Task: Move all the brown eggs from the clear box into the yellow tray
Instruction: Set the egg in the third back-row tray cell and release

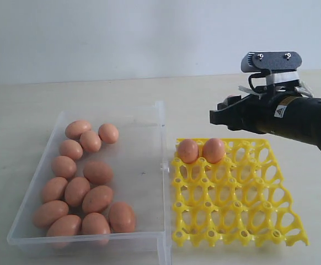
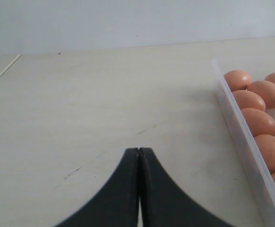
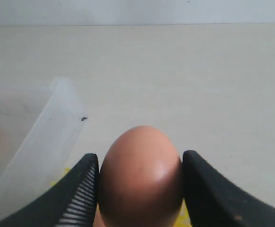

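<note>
My right gripper (image 1: 214, 118) hovers over the back left corner of the yellow tray (image 1: 260, 221), shut on a brown egg (image 3: 140, 179) that touches both pads. In the exterior view the dark fingers hide that egg. Two brown eggs (image 1: 187, 150) (image 1: 214, 149) sit side by side in the tray's back row. Several more brown eggs (image 1: 76, 191) lie in the left half of the clear box (image 1: 149, 118). My left gripper (image 2: 139, 150) is shut and empty over bare table beside the box wall (image 2: 244, 137). The exterior view does not show it.
The tray stands close against the right side of the clear box, by its latch tab (image 1: 164, 167). The pale table (image 1: 33, 110) runs back to a white wall. A corner of the box (image 3: 47, 127) shows beyond the right gripper.
</note>
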{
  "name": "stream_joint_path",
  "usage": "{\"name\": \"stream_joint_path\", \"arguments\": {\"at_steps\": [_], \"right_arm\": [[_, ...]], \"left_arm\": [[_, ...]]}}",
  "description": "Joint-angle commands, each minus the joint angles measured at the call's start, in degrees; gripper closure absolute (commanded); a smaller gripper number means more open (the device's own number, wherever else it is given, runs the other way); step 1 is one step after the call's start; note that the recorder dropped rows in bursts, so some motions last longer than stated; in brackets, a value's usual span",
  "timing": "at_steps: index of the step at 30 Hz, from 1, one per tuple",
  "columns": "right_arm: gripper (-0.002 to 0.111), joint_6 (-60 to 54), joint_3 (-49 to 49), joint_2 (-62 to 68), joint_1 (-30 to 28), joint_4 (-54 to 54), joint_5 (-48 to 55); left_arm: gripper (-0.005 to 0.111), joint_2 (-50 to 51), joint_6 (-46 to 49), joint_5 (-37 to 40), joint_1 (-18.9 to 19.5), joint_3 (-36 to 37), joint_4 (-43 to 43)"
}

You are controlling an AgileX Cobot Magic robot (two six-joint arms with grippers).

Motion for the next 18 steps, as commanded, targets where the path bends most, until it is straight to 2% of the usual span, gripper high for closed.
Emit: {"name": "stream_joint_path", "arguments": {"at_steps": [1, 18], "right_arm": [[0.108, 0.42, 0.35, 2.48, -1.44, -0.12, -2.13], [0.108, 2.85, 0.35, 10.45, -1.44, -0.23, -5.97]], "left_arm": [[0.107, 0.25, 0.2, -0.27, 0.15, -0.26, 0.17], [0.107, 0.25, 0.2, -0.27, 0.15, -0.26, 0.17]]}}
